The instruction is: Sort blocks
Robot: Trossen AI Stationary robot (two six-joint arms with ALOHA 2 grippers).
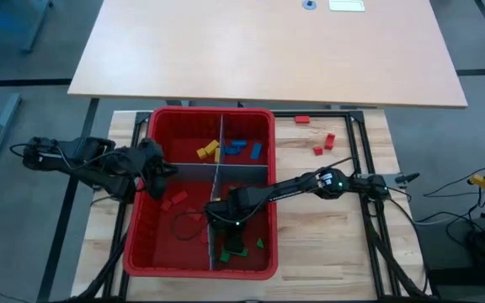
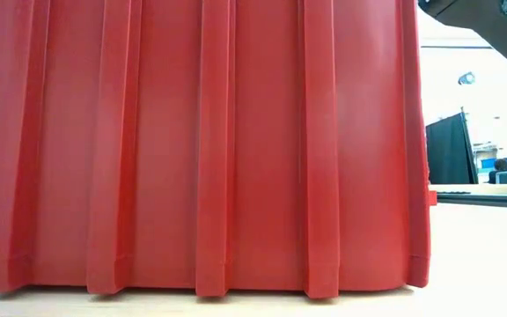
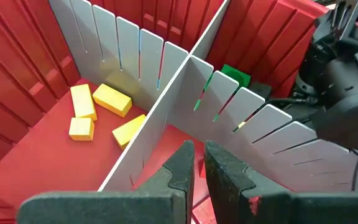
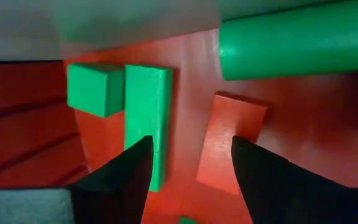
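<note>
While three red blocks (image 1: 317,141) wait outside the bin (image 1: 154,126), the right gripper (image 4: 191,165) hangs open over a misplaced red block (image 4: 230,146); the left gripper (image 3: 196,163) is nearly closed, empty.

We see a bin (image 1: 141,252) on the desk (image 1: 327,244), split by dividers (image 1: 217,168) into four compartments holding blocks (image 1: 234,149); a few blocks (image 1: 318,150) lie right of it.

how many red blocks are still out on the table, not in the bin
3, all right of the red bin: red block by the far rail, red block and red block nearer. The arm may hide others.
</note>
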